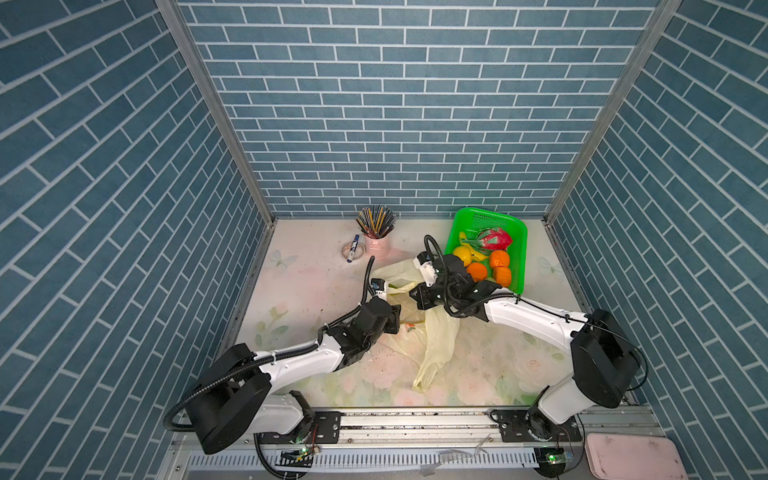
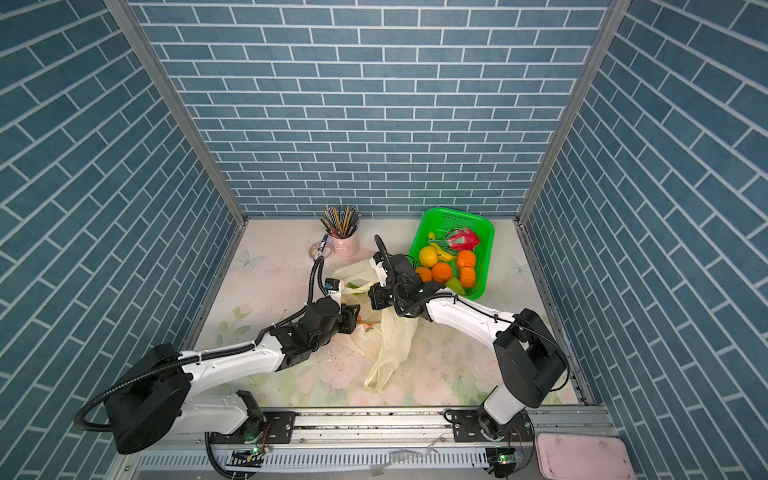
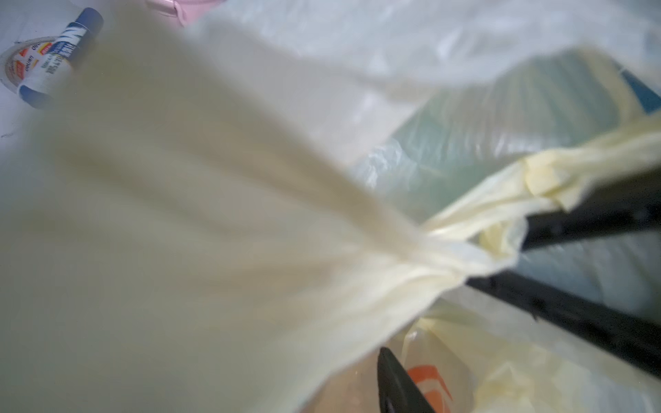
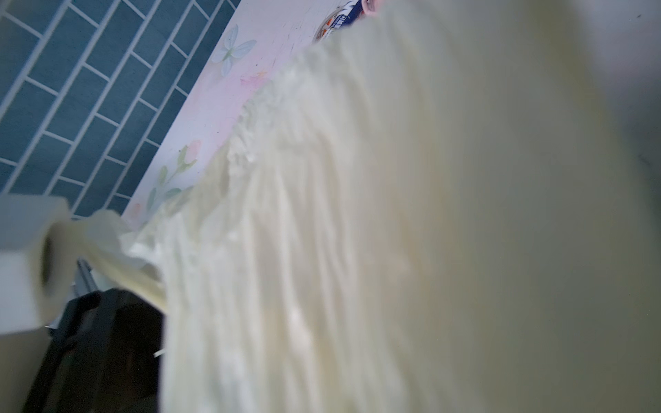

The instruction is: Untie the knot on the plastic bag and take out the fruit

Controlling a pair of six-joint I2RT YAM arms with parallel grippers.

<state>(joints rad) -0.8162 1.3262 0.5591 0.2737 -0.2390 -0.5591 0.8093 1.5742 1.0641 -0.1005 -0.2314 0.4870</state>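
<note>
The plastic bag (image 1: 436, 332) lies crumpled mid-table (image 1: 299, 291) between the two arms, one long end trailing toward the front edge. The right gripper (image 1: 415, 298) is clenched on the bag's upper edge, and the plastic drapes from it, filling the right wrist view. The left gripper (image 1: 395, 320) sits at the bag's left side beside an orange print. The left wrist view shows black fingers (image 3: 590, 329) standing apart with a twisted strip (image 3: 447, 261) of plastic at their tips, but whether they pinch it I cannot tell. A greenish shape (image 3: 500, 118) shows through the film, too blurred to name.

The fruit (image 1: 498, 258) sits in the green basket (image 1: 478, 217) at the back right: a dragon fruit (image 1: 494, 239), a yellow round one (image 1: 462, 252), three orange ones (image 1: 476, 271) and a banana (image 2: 445, 254) — plus a green one (image 2: 455, 284) at the near edge, partly behind the right arm. A pink cup (image 1: 378, 245) holds pencils (image 1: 376, 220)
</note>
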